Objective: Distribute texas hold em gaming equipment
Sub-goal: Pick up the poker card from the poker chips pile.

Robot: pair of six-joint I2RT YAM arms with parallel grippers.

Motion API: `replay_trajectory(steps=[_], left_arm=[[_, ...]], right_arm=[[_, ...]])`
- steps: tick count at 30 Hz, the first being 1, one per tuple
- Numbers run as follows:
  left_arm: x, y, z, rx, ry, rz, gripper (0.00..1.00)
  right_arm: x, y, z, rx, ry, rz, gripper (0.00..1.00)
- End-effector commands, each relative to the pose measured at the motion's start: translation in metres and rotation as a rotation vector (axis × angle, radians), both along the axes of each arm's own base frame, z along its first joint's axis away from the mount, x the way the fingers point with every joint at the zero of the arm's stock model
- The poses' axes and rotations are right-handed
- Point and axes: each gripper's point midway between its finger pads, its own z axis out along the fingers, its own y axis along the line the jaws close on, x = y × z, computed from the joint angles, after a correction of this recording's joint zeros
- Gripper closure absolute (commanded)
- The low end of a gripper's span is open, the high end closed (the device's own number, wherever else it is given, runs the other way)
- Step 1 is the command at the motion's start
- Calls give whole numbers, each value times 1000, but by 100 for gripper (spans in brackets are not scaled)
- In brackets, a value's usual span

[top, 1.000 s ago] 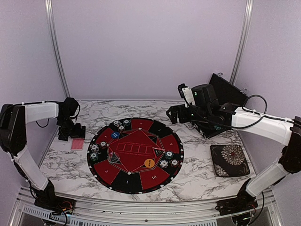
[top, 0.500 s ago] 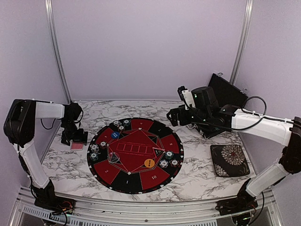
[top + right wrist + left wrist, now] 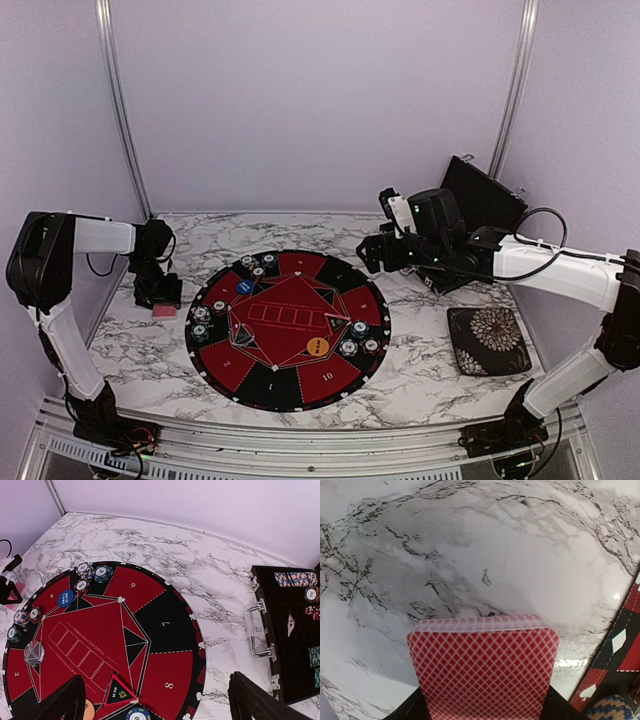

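Overhead view; wrist views — both see mat (image 3: 288, 327).

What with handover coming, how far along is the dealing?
Done: chip stacks sit at several seats of the mat, with a blue button and an orange one.
In hand: the left claw straddles the deck beside the mat; the right claw hovers open and empty.
Left: probably dealing that deck; more chips lie in the case.

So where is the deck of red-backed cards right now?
In the top view the deck of cards lies on the marble table at the far left, just outside the round mat's left edge, directly under the left gripper.
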Motion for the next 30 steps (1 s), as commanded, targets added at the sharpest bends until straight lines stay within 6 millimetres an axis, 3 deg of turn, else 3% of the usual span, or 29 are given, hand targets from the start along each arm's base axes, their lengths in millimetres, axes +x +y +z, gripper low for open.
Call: replay_trajectory(steps=[1, 9, 19, 30], left_arm=[[-24, 11, -15, 47, 84, 2, 35], [-22, 10, -13, 56, 72, -13, 46], [-10, 4, 10, 60, 16, -51, 47], [-9, -1, 21, 48, 7, -65, 48]], right_arm=[[1, -2, 18, 47, -34, -8, 4], [1, 1, 15, 50, -24, -4, 4], [3, 5, 12, 60, -3, -1, 4], [3, 8, 11, 62, 11, 2, 5]])
